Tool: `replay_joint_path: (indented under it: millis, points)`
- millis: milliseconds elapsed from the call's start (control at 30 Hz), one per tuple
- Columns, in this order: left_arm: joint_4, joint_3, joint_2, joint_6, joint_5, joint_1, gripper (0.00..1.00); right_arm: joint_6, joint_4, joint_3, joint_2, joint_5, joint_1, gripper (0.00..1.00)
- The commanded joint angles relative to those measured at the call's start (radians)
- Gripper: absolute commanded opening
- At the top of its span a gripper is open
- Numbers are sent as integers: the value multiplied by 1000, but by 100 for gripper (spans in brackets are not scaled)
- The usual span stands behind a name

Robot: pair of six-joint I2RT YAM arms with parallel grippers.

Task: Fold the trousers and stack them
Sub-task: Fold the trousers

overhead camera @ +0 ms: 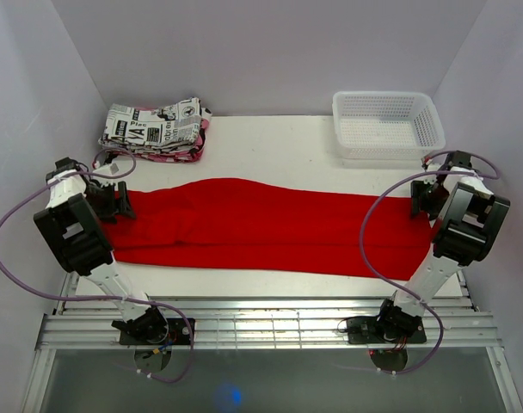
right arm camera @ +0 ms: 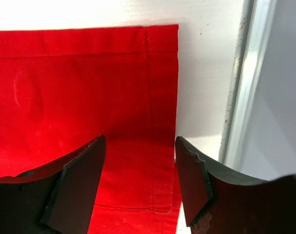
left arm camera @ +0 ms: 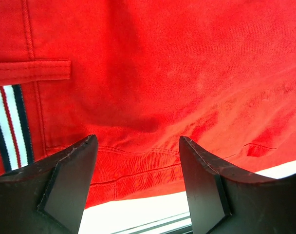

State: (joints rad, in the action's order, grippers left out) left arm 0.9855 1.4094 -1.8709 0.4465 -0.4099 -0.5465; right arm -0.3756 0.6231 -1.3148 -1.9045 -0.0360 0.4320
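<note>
L gripper (overhead camera: 115, 202): you've got it at the far-L end of the trousers (overhead camera: 261, 224), low over the red cloth. Its jaws are wide apart w/ nothing in them.
L wrist cam: you see both L fingers (left arm camera: 70, 185) w/ a gap btw them. Red cloth fills the view past them. A belt loop (left arm camera: 31, 70) sits top L. A white strip (left arm camera: 9, 126) w/ dark and red lines is at the L edge. You can't tell if the tips touch the cloth.
Printed clothes (overhead camera: 154, 127): a folded black-and-white news-print pile in the back-L corner of the table (overhead camera: 270, 142). It is near your L gripper and apart from the trousers.
Trousers: they lie flat, stretched L to R across the middle of the table, nearly side to side. They are not folded end to end yet.
Basket (overhead camera: 386, 153): white plastic w/ small holes, in the back-R corner. It is behind the trousers and not touching them.
R gripper (overhead camera: 425, 200): you've got it at the far-R end of the trousers. Its jaws are apart and it holds nothing.
R wrist cam: the leg hem (right arm camera: 162, 97) lies flat on the white table, in the gap btw the R fingers (right arm camera: 75, 185). A metal rail (right arm camera: 238, 87) runs along the R side.
</note>
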Motion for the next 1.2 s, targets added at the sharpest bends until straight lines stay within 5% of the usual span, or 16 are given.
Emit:
replay_joint_path:
  millis: [0,100,167,200,267,333,733,1167]
  points:
    - [-16,-9,59,-9,-4,3,78,27,13,-49,-45,-4,7,66]
    - [-18,5,58,-14,-10,2,79,26,40,-54,-90,10,14,67]
    - [-13,14,59,-22,-12,3,79,20,56,-52,-108,-25,19,59]
    - [-11,19,62,-25,-13,3,79,6,75,-57,-111,-44,19,53]
    - [-4,36,72,-46,-20,2,79,1,86,-67,-108,-88,19,22]
    - [21,81,75,-64,-33,-6,79,-14,122,-108,-105,-131,20,8]
    - [200,339,-25,-23,-23,-236,82,-80,306,-353,-73,-223,22,8]
    - [188,154,-56,29,29,-268,79,-146,420,-345,27,-154,22,8]
